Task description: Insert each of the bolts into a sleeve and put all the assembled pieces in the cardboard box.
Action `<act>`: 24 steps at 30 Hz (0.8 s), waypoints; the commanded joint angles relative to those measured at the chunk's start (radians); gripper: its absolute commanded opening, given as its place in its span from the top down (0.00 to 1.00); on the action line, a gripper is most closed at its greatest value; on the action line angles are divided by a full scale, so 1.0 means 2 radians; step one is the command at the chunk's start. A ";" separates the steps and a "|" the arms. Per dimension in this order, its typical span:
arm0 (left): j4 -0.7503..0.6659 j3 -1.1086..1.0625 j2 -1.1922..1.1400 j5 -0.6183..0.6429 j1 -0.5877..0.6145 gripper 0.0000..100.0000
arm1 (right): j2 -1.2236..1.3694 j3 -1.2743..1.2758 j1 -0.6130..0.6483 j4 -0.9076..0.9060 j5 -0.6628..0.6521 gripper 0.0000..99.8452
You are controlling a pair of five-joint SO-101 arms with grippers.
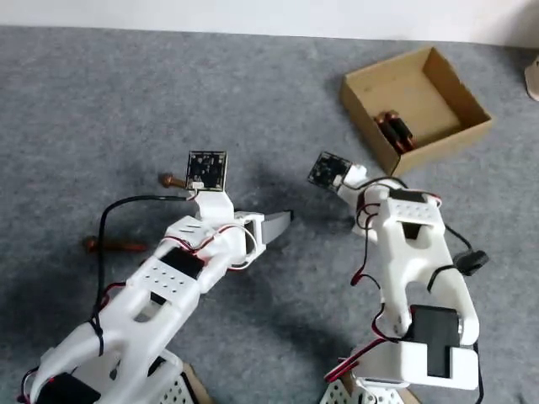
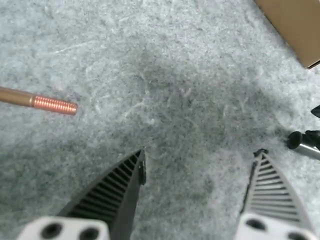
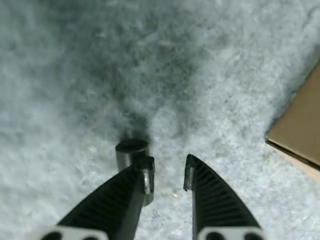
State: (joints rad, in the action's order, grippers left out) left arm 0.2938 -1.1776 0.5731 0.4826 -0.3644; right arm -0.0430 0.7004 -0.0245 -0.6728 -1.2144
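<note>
In the cardboard box (image 1: 438,80), against the wall nearest the arms: assembled pieces (image 1: 396,129), dark with coppery ends, lying side by side; exact count hard to tell.

Just off the box's near corner, on its side on the grey bench (image 1: 126,93): one dark sleeve (image 3: 131,149), at the outer side of one fingertip of the right pincer (image 3: 168,172); touching or just beside, impossible to tell.

Right pincer: parted a little, nothing between the jaws, pointed down at the bench close to the box. Right arm (image 1: 417,261): bent back on itself, wrist tipped steeply down beside the box's near corner.

Farther from the box, left pincer (image 2: 201,152): spread wide, holding nothing, low over bare grey surface, aimed roughly toward the box. Left arm (image 1: 160,286): stretched long across the bench, slanting toward the box.

Well apart from the box, on the far side of the left arm: two copper bolts loose on the bench. First bolt (image 1: 173,179): just beside the left wrist's camera board (image 1: 207,171), threaded end turned toward the box. Second bolt (image 1: 109,246): farther from the box, alongside the left arm.
</note>
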 commanded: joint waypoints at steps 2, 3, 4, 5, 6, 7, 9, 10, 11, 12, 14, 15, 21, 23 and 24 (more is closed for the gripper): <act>-0.008 0.023 0.018 -0.006 0.006 0.68 | 0.001 0.044 0.020 0.001 0.009 0.89; -0.008 0.023 0.018 -0.006 0.006 0.68 | 0.001 0.049 0.021 0.002 0.009 0.89; -0.008 0.023 0.018 -0.006 0.006 0.68 | 0.002 0.053 0.022 0.002 0.009 0.89; -0.008 0.023 0.018 -0.006 0.006 0.68 | 0.002 0.055 0.020 0.002 0.010 0.89; -0.008 0.023 0.018 -0.006 0.006 0.68 | 0.002 0.057 0.020 0.002 0.010 0.89; -0.008 0.023 0.018 -0.006 0.006 0.68 | 0.002 0.058 0.020 0.002 0.010 0.89; -0.008 0.023 0.018 -0.006 0.006 0.68 | 0.002 0.059 0.021 0.002 0.021 0.89; -0.008 0.023 0.018 -0.006 0.006 0.68 | 0.001 0.059 0.022 0.002 0.025 0.89; -0.008 0.023 0.018 -0.007 0.006 0.68 | 0.001 0.059 0.023 0.002 0.029 0.89; -0.008 0.023 0.018 -0.007 0.006 0.68 | 0.001 0.059 0.023 0.001 0.030 0.89; -0.008 0.023 0.018 -0.007 0.006 0.68 | 0.001 0.059 0.027 0.000 0.030 0.89; -0.008 0.023 0.018 -0.007 0.006 0.68 | 0.001 0.059 0.029 0.000 0.030 0.89; -0.008 0.023 0.018 -0.007 0.006 0.68 | 0.000 0.091 0.039 0.000 0.030 0.89; -0.008 0.023 0.018 -0.007 0.006 0.68 | 0.000 0.092 0.042 0.000 0.030 0.89; -0.008 0.023 0.018 -0.007 0.006 0.68 | 0.000 0.092 0.046 0.000 0.031 0.89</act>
State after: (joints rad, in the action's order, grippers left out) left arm 0.2938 -1.1776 0.5731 0.4764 -0.3644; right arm -0.0491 0.8094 0.0245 -0.6636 -1.1653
